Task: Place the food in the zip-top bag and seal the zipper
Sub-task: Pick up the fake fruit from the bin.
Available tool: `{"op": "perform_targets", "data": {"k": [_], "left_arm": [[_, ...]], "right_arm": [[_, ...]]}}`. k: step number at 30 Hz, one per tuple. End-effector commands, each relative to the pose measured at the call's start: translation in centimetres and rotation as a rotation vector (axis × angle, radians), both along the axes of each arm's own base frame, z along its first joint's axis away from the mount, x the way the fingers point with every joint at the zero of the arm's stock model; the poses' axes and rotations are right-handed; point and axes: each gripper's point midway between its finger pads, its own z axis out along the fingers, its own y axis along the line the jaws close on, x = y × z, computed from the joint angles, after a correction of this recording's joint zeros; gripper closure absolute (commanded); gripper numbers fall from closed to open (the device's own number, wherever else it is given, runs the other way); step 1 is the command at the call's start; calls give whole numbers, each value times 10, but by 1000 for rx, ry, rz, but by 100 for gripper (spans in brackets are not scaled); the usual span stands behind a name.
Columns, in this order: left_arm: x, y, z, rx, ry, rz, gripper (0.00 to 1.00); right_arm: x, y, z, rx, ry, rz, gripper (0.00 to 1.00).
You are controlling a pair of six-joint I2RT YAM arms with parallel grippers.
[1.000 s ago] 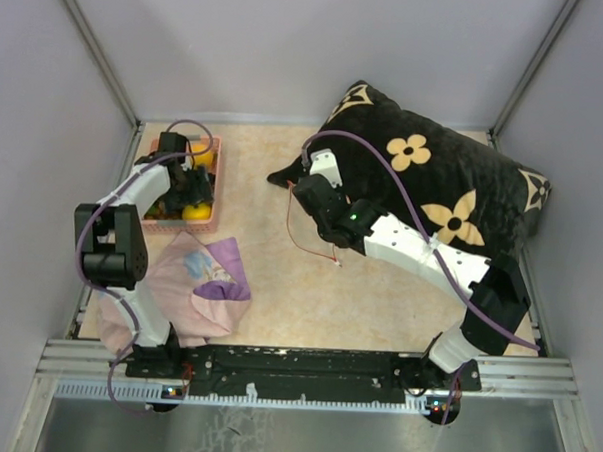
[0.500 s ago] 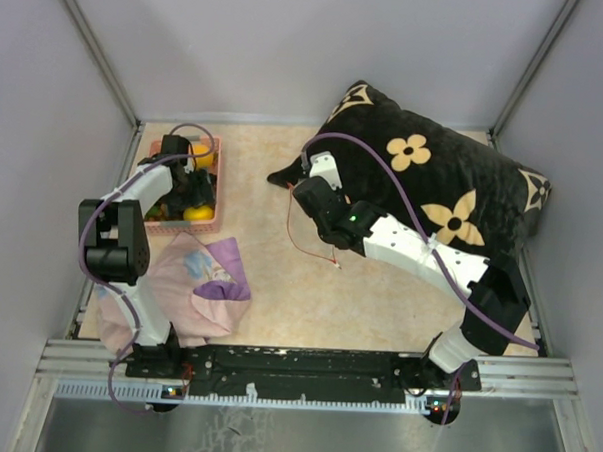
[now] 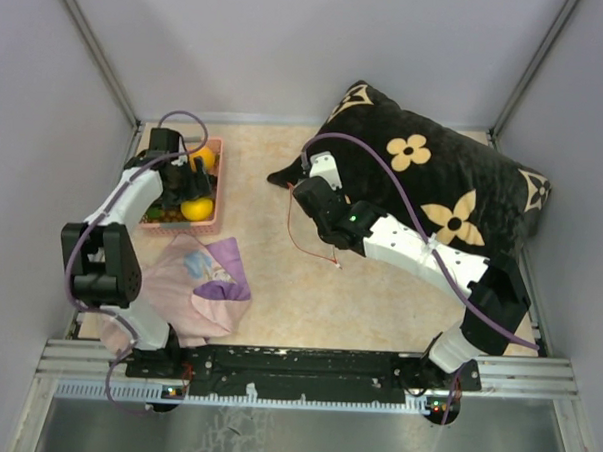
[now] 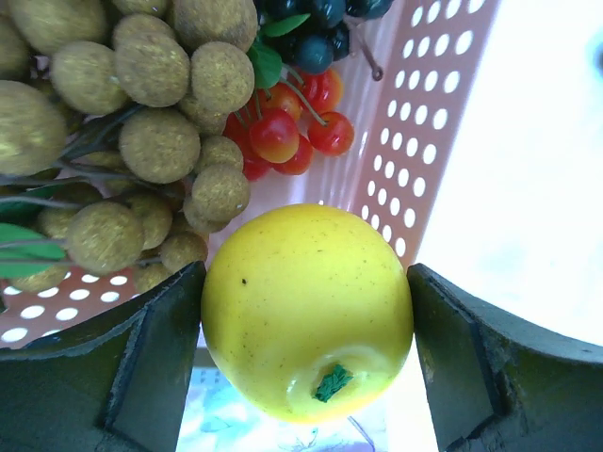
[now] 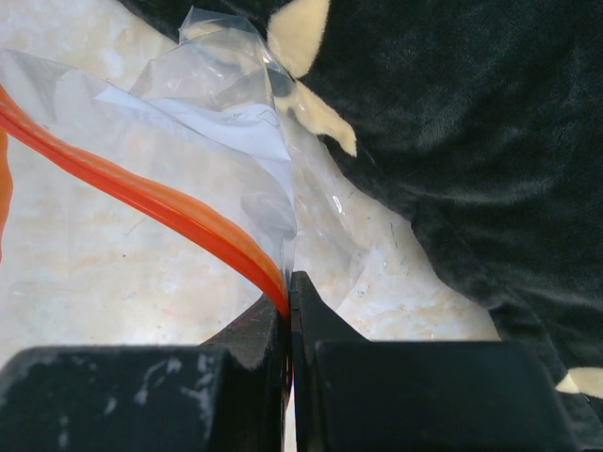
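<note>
Meanwhile, the left arm is sitting differently from half a second ago: its elbow is lying nearer and further left, and its wrist is reaching further out over the pink basket [image 4: 435, 141] at the far left of the tabletop [image 3: 279, 285]. The right arm is showing no shift over that time.

Only the left wrist view is revealing the grasp. The left claw [image 4: 306, 282] is holding the yellow-orange round fruit [image 4: 306, 315], with both fingers [image 4: 160, 358] pressing against its sides. The fruit is glossy and is showing a small green tuft low on its skin. Behind it in the basket, the olive-brown grape bunch [image 4: 160, 141], a cluster of small red fruits [image 4: 283, 137] and the dark purple grape bunch [image 4: 320, 19] are lying close together. From above, the orange persimmon [image 3: 202, 159] is sitting at the basket's far end, and the pink-purple cloth [image 3: 204, 287] is lying just near of the basket.

The right wrist view is showing the right claw [image 5: 289, 287] clenched on the zipper [image 5: 179, 212], a thin orange-red strip. The zip-top bag [image 5: 236, 113] is crinkling up clear beside the black pillow [image 5: 452, 122]. In the top view the plastic is barely showing; the strip is trailing toward the near side over the middle of the tabletop, ending at the white slider [image 3: 337, 265].
</note>
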Motion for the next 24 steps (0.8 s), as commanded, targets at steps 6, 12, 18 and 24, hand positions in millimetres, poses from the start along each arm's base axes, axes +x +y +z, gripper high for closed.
{"op": "perform_targets", "data": {"k": [6, 12, 18, 24], "left_arm": [[-12, -2, 52, -8, -136, -5, 47], [-28, -32, 91, -154, -265, -81, 50], [-52, -74, 130, -319, -385, -167, 51], [-76, -130, 157, -406, -473, -324, 50]], "right_arm": [[6, 2, 34, 66, -79, -4, 100], [7, 9, 41, 94, -81, 25, 100], [8, 18, 46, 122, -76, 41, 100], [7, 28, 50, 158, -63, 58, 100]]}}
